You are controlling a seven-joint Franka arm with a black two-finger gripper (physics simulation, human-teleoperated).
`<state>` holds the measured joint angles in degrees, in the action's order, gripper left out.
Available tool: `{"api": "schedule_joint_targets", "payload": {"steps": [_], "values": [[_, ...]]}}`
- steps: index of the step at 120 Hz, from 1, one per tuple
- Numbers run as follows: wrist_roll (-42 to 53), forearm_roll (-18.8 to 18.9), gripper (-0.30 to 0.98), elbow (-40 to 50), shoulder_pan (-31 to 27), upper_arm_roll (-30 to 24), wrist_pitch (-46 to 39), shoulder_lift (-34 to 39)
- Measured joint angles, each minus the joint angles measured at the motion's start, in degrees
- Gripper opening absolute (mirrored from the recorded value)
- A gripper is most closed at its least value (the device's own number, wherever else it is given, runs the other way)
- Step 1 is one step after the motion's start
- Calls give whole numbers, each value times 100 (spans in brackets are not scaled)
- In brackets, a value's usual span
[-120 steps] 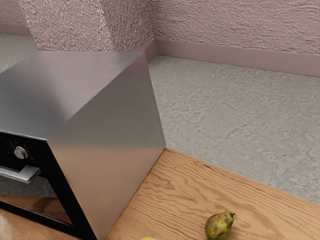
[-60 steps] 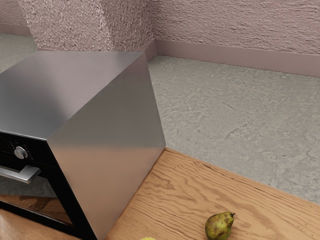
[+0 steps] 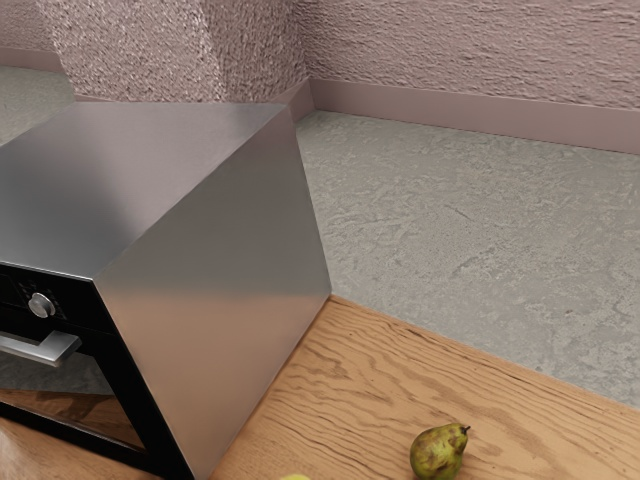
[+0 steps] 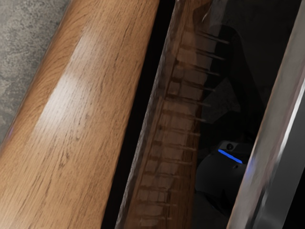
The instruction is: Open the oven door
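Observation:
The oven (image 3: 200, 300) stands on the exterior view's left, with its door (image 3: 130, 405) shut flush against the front. A silver bar handle (image 3: 50, 348) crosses the door's upper part, below a round knob (image 3: 41, 305). In the wrist view the dark door glass (image 4: 167, 157) is close in front of my hand, and the handle (image 4: 274, 148) runs along it as a long metal bar. The glass mirrors part of the arm and a blue light strip. Whether my gripper touches the handle is hidden.
A green-brown pear (image 3: 438, 452) rests on the wooden table (image 3: 350, 380) near the oven's side, and a bit of something yellow-green (image 3: 295, 477) shows at the exterior view's bottom edge. Grey floor lies past the table edge.
A pale, blurred patch has appeared at the exterior view's lower left corner. The oven door and handle look unchanged, and the pear has stayed put.

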<state>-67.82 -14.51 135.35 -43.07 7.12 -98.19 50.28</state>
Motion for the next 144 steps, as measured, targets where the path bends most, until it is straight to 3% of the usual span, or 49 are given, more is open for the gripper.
{"api": "schedule_joint_targets", "payload": {"steps": [34, 42, 48, 52, 59, 66, 74, 81, 91, 99, 108, 126, 144], "values": [[-32, 26, 68, 200, -4, 12, -31, 63], [-21, 149, 69, 471, -18, 295, 46, 491], [4, 370, 69, 699, -73, 795, 247, 1210], [28, 550, 69, 815, -321, 1091, 497, 1915], [263, 754, 68, 742, -1792, 1751, 1108, 2852], [572, 233, 68, -787, -2791, 1798, 1662, 2333], [819, -808, 68, -3103, -3149, 883, 2169, 833], [920, -1616, 68, -4523, -3248, -437, 2415, -245], [1026, -2287, 68, -5173, -3291, -2679, 2405, -926], [1101, -2522, 69, -5304, -3299, -3704, 2451, -1052], [1244, -2641, 69, -5294, -3301, -4095, 2520, -1111], [1444, -2602, 69, -5162, -3302, -3637, 2999, -1067], [1271, -2507, 69, -5182, -3301, -4336, 3310, -1104]]}}
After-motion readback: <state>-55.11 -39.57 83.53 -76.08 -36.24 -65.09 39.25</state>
